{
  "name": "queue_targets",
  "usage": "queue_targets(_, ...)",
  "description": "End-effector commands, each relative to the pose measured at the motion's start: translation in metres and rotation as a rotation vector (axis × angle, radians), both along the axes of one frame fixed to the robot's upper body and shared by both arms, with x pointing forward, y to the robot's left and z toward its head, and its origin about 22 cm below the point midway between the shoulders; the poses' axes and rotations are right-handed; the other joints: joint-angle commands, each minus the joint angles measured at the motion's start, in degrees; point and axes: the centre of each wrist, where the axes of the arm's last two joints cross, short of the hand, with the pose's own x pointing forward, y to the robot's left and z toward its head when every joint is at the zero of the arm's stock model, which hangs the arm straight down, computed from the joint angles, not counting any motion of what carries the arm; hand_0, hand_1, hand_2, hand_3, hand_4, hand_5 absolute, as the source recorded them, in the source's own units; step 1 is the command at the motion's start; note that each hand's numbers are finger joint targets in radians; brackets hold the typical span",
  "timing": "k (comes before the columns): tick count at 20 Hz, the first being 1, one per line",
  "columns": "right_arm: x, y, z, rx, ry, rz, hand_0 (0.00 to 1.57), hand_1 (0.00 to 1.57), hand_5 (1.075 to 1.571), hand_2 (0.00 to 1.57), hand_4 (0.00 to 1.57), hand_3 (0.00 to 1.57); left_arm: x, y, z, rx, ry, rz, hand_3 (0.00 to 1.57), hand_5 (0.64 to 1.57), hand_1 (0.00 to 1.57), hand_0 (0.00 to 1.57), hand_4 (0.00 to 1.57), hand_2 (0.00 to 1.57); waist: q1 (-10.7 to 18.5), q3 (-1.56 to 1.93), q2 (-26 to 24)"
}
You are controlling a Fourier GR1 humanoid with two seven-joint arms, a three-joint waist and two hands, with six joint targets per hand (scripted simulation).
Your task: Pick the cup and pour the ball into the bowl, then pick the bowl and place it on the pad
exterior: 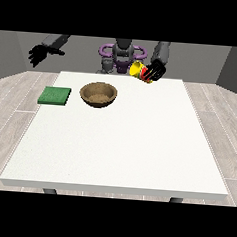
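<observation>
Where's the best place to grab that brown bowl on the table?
Probably the brown bowl by its rim, coming from above: it sits upright and open-topped, wide and shallow, so fingers likely pinch its thin wall more easily than wrap its body. The green pad lies just beside it.

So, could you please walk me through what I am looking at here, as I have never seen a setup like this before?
Gladly. There is one picture, taken from across a white table and facing the machine. The grey and purple figure at the far edge is a humanoid robot with two arms, each ending in a black hand. On the table lie a brown wooden bowl and, at the view's left of it, a flat green pad. The hand at the view's right has its fingers curled round a yellow cup, lifted off the table and tipped on its side, mouth towards the bowl. I cannot make out a ball. The hand at the view's left hangs in the air beyond the table, fingers spread, holding nothing.
</observation>
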Motion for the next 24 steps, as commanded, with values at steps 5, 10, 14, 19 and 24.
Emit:
queue_targets(5, -0.020, -0.015, -0.019, -0.001, 0.046, -0.039, 0.00, 0.00, 1.555, 0.19, 0.00, 0.00, 0.003, -0.067, 0.024, 0.207, 0.008, -0.012, 1.57, 1.569, 1.35, 1.35, 1.05, 1.57, 2.32, -0.08, -2.37)
queue_targets(10, -0.016, -0.014, -0.023, 0.017, 0.029, -0.086, 0.00, 0.00, 1.552, 0.00, 0.00, 0.00, -0.008, -0.093, 0.028, 0.281, -0.046, -0.046, 1.57, 1.569, 1.28, 1.28, 1.00, 1.57, 3.85, -0.09, -0.92)
queue_targets(14, -0.011, -0.002, -0.029, 0.007, 0.016, -0.013, 0.00, 0.00, 1.547, 0.00, 0.00, 0.00, -0.015, -0.116, 0.033, 0.383, -0.068, -0.028, 1.57, 1.571, 0.94, 0.94, 0.91, 1.57, 0.22, -0.08, -1.75)
queue_targets(19, 0.017, -0.011, 0.005, -0.020, 0.041, -0.006, 0.00, 0.00, 1.533, 0.00, 0.00, 0.03, -0.014, -0.130, 0.046, 0.492, -0.076, -0.005, 1.57, 1.569, 0.53, 0.53, 0.93, 1.57, -0.11, -0.12, -0.99)
queue_targets(24, 0.037, -0.003, 0.015, -0.045, 0.021, -0.051, 0.00, 0.00, 1.530, 0.00, 0.00, 0.27, -0.029, -0.159, 0.065, 0.623, -0.177, -0.092, 1.57, 1.571, 0.46, 0.46, 0.89, 1.57, 3.00, -0.08, 0.92)
